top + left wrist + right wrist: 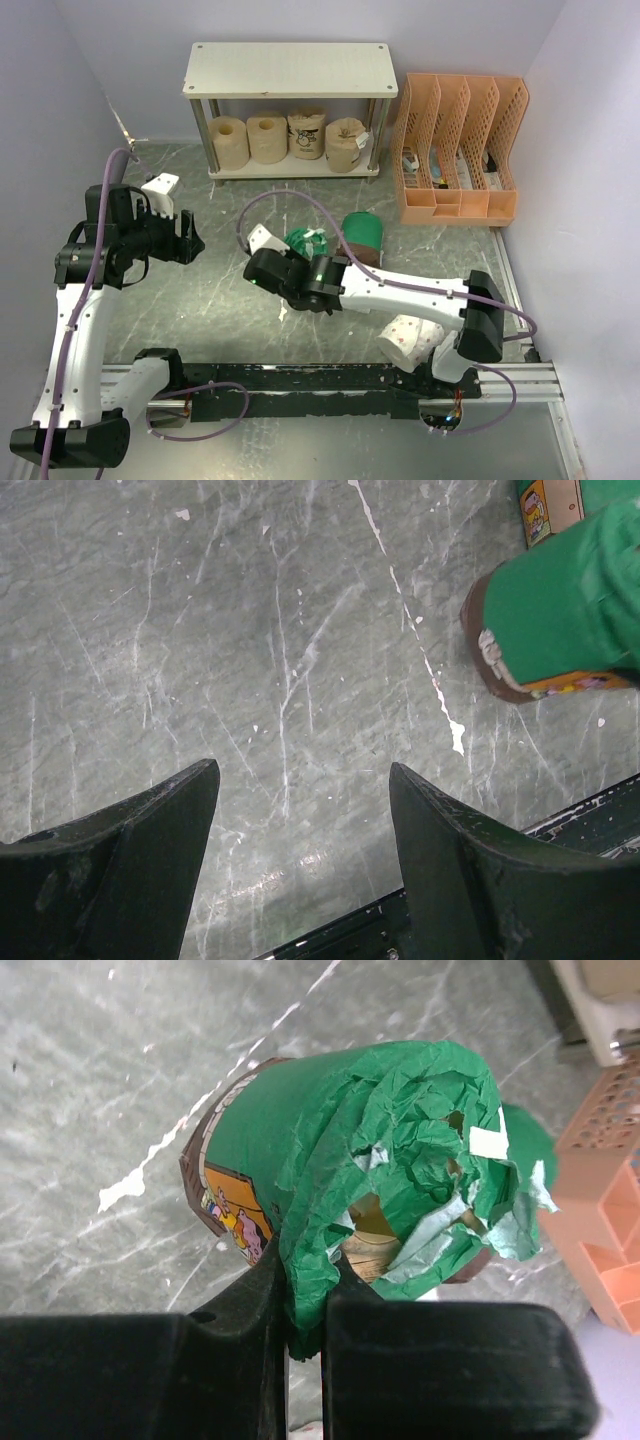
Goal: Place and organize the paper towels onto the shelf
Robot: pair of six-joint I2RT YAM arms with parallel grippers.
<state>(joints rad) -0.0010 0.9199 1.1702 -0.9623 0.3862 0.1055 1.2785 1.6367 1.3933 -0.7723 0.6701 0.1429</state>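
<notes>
4 tan rolls [267, 137] stand in a row on the lower board of the shelf [290, 68], so that part looks done. The right end effector [305, 1310] is pinched tight on the crumpled wrapper of a green roll [300, 1130], out on the tabletop [200, 300] in front of the shelf. Another green roll [364, 232] sits just beside it, and a white dotted roll [408, 338] lies near the right arm's base. The left end effector [300, 810] hangs with its fingers spread, carrying nothing. At least 3 rolls are left to shelve.
</notes>
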